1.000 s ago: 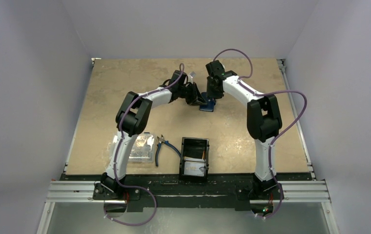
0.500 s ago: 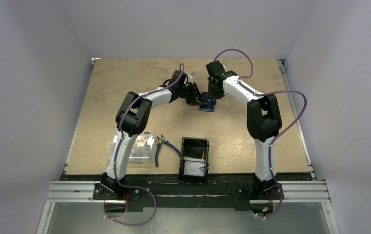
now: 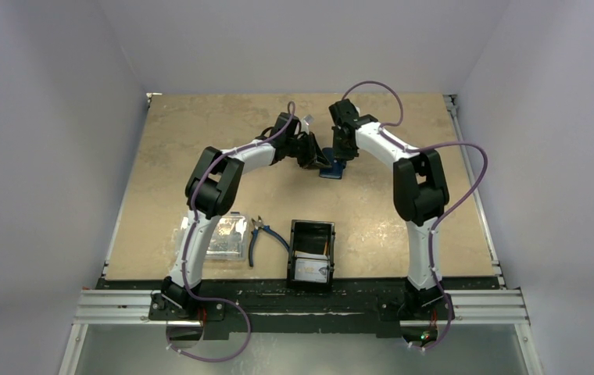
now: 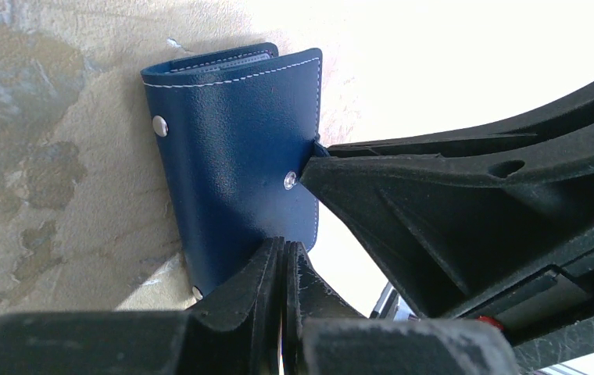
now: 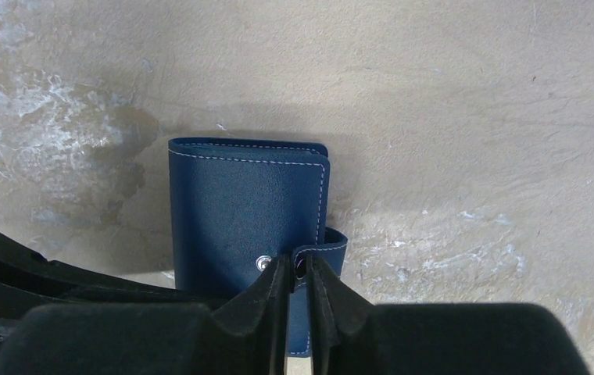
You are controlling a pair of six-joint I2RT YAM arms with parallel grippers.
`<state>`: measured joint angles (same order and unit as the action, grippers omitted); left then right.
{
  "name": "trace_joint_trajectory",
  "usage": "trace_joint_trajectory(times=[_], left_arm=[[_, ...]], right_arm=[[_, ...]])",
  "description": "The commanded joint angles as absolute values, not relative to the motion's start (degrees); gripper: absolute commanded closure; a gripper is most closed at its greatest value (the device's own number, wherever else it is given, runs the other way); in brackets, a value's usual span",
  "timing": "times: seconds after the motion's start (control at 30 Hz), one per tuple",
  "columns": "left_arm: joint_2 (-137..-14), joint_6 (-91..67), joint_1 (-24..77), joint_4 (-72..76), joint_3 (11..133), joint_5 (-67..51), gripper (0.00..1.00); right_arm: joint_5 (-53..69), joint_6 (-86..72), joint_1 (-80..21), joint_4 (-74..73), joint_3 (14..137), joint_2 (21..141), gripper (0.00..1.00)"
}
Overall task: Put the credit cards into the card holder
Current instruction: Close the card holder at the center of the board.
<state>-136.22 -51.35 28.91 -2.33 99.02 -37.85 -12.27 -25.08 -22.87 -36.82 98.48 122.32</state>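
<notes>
The card holder (image 3: pixel 331 170), a shut navy wallet, lies on the table between both grippers. In the right wrist view the right gripper (image 5: pixel 300 262) pinches the curled snap strap (image 5: pixel 334 241) at the card holder's (image 5: pixel 239 203) edge. In the left wrist view the left gripper (image 4: pixel 284 248) is shut, its fingertips pressed together at the near edge of the card holder (image 4: pixel 231 148); whether they pinch that edge is unclear. A pale credit card (image 3: pixel 312 270) lies in the black tray (image 3: pixel 291 248) near the arm bases.
A clear plastic box (image 3: pixel 222 234) sits at the front left, with blue-handled pliers (image 3: pixel 266 236) beside it. The right gripper's black finger (image 4: pixel 474 203) fills the right side of the left wrist view.
The right gripper's jaws have narrowed onto the wallet's strap, and its arm has shifted slightly left. The left arm and the wallet have stayed put.
</notes>
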Motion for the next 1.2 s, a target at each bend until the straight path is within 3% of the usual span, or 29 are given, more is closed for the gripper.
trace_joint_trajectory(times=[0.0, 0.13, 0.37, 0.57, 0.77, 1.17], left_arm=[[-137.90, -48.92, 29.09, -4.92, 99.31, -35.16, 1.00], [-137.90, -48.87, 29.09, -4.76, 99.10, -35.16, 1.00], [-138.07, -48.79, 29.09, -4.75, 98.93, -35.04, 1.00], [-138.14, -48.79, 29.09, -4.75, 98.96, -35.07, 1.00], [-138.25, -48.79, 29.22, -4.66, 98.91, -35.11, 1.00], [-138.52, -48.85, 29.71, -4.66, 99.18, -35.68, 1.00]], right_arm=[[-11.71, -25.75, -23.09, -36.35, 98.54, 120.62, 0.87], [-12.57, -25.44, -23.03, -35.32, 97.48, 118.47, 1.00], [-8.69, -22.74, -20.85, -31.24, 92.33, 112.96, 1.00], [11.13, -17.76, -13.22, -21.93, 83.52, 108.07, 1.00], [30.58, -13.32, -8.92, -16.44, 81.51, 111.40, 1.00], [43.32, -17.61, -8.52, -9.48, 81.27, 116.25, 1.00]])
